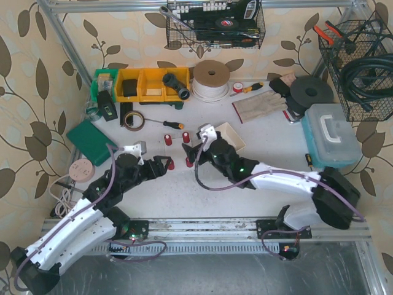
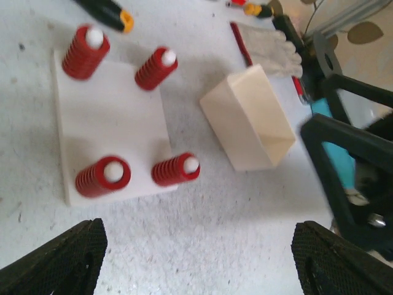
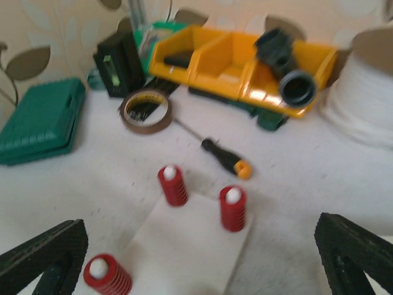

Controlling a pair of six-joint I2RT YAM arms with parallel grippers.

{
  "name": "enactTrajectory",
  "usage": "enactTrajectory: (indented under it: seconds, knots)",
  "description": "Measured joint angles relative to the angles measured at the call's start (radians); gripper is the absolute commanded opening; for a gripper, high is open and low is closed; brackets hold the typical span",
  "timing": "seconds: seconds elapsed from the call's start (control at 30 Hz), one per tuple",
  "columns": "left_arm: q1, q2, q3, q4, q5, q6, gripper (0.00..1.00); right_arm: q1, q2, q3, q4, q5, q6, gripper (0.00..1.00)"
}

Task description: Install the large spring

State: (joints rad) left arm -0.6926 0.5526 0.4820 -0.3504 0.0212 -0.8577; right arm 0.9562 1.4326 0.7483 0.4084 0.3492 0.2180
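Note:
A white board [image 2: 110,117] lies on the table with four red springs standing on white pegs. All are about equally thick. In the top view the springs [image 1: 167,140] stand between the two grippers. My left gripper [image 2: 196,261] is open and empty, just short of the board's near edge; it also shows in the top view [image 1: 164,163]. My right gripper [image 3: 202,252] is open and empty above the board [image 3: 190,246], with three springs [image 3: 233,208] ahead of it; it also shows in the top view [image 1: 199,149].
An open cream box [image 1: 230,136] lies right of the board. A black-and-orange screwdriver [image 1: 172,123], a tape roll [image 1: 132,119], yellow bins [image 1: 153,84] and a green case [image 1: 92,140] lie behind and to the left. A glove [image 1: 261,106] and a pale blue toolbox [image 1: 331,135] are on the right.

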Motion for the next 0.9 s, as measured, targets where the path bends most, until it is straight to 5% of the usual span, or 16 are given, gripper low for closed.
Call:
enactTrajectory:
  seconds: [0.13,0.37,0.6,0.9]
  knots:
    - [0.000,0.116,0.151,-0.036,-0.092,0.061,0.86,-0.062,-0.163,0.018,-0.122,0.047,-0.021,1.00]
    - [0.005,0.349,0.375,-0.083,-0.405,0.267,0.86,-0.346,-0.455,-0.056,-0.261,0.158,-0.071,1.00]
    - [0.121,0.426,0.254,0.053,-0.669,0.485,0.86,-0.449,-0.557,-0.230,-0.240,0.302,-0.179,1.00]
    - [0.422,0.513,-0.021,0.464,-0.726,0.658,0.86,-0.622,-0.452,-0.388,-0.119,0.382,-0.197,1.00]
